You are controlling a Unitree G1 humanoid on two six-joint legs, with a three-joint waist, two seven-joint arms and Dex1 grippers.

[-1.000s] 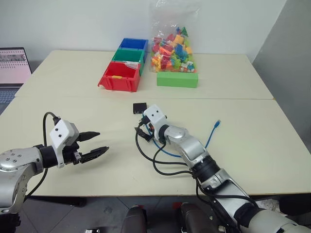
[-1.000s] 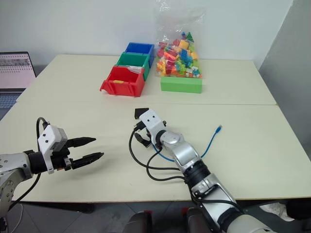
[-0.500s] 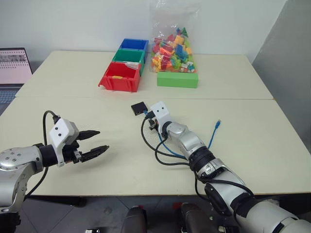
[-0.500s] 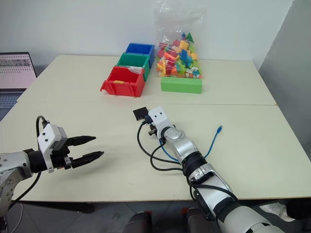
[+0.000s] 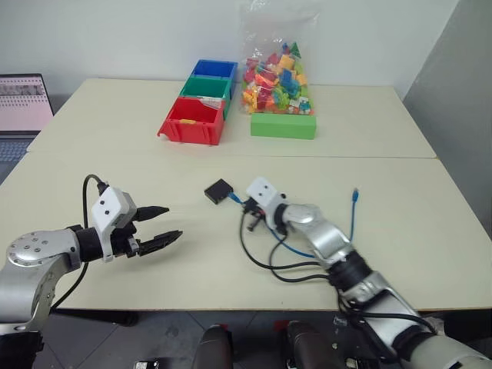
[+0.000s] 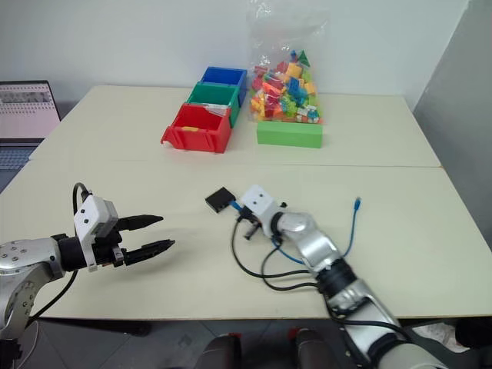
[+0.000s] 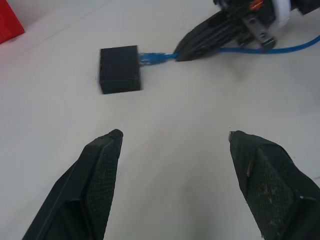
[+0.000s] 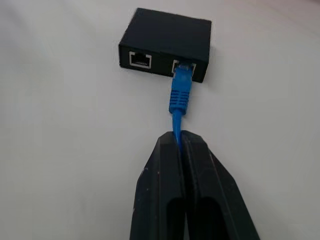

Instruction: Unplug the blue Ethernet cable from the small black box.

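Your right gripper (image 8: 180, 142) is pinched on the cable (image 8: 179, 97) just behind its plug — still seated in the box (image 8: 167, 42), mid-frame on the table (image 5: 400, 161). Your left gripper (image 5: 163, 225), lower left, hangs spread — well apart from the box.

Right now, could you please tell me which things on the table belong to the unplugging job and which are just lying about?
Belongs to the job:
- blue Ethernet cable, plugged in
- small black box
- right claw, shut on the cable
- left claw, open

Lying about:
- red bin
- green bin
- blue bin
- bag of bricks
- laptop
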